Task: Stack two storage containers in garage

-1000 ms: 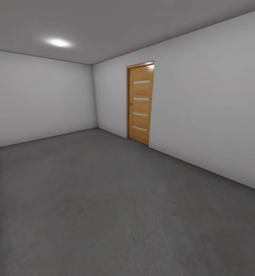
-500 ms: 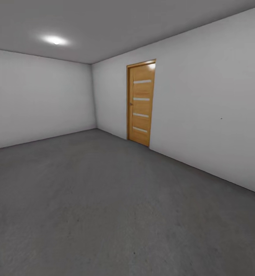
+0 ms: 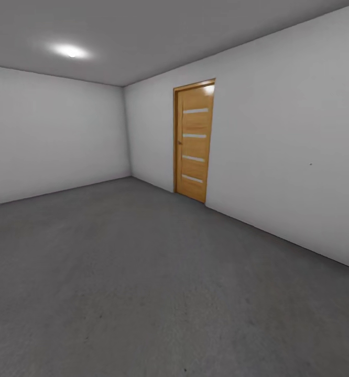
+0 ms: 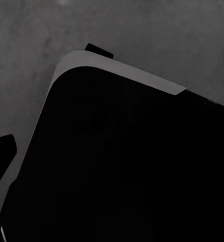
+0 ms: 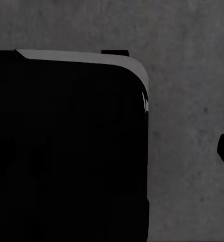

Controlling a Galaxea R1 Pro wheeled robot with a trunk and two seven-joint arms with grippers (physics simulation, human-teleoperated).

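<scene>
Grey garage floor point(image 3: 143, 283), white walls, wooden door point(image 3: 194, 141) ahead. I cannot tell my fingers' state. Driving on, I am still well clear of the right wall point(image 3: 290, 157).

The dark grey floor point(image 3: 143, 272) lies open across the garage up to 2 plain white walls point(image 3: 54, 136). A shut wooden door point(image 3: 194, 141) stands in the right-hand wall.

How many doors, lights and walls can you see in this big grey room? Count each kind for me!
Doors: 1, a wooden door
Ceiling lights: 1, the ceiling light
Walls: 2, the left wall and the right wall
Total: 4
</scene>
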